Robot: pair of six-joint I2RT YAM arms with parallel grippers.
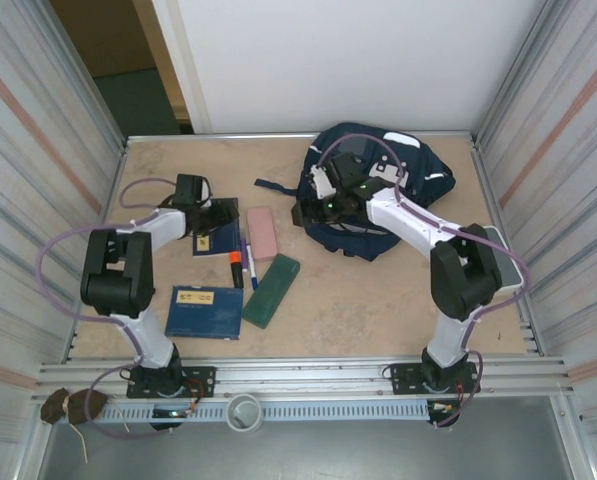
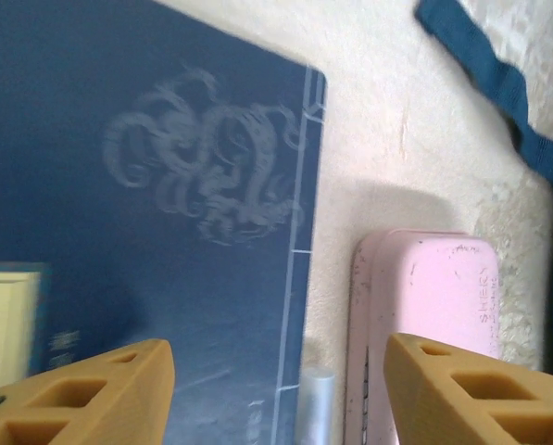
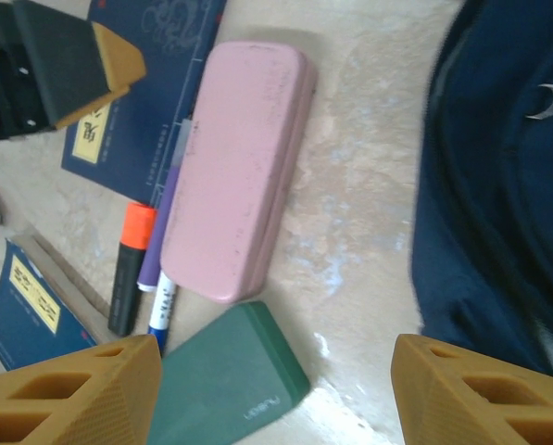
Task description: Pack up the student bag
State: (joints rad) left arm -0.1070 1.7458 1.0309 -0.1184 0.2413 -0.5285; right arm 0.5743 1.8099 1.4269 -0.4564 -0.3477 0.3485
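The student bag [image 1: 388, 190], a navy backpack with a white patch, lies at the back right; its dark fabric [image 3: 498, 185] fills the right side of the right wrist view, and a strap [image 2: 498, 102] trails toward the left. My right gripper [image 1: 310, 210] hovers at the bag's left edge, open and empty [image 3: 276, 389], above bare table between a green case [image 3: 225, 389] and the bag. My left gripper [image 1: 216, 215] is open and empty [image 2: 281, 394] over the right edge of a dark blue notebook [image 2: 165, 232], beside a pink case [image 2: 433, 315].
An orange-capped marker [image 3: 132, 264], a purple marker [image 3: 169, 222] and a blue pen [image 3: 163, 311] lie along the pink case's left side. A second blue notebook [image 1: 205, 312] lies near the front left. Corrugated walls [image 1: 38, 150] close in on both sides.
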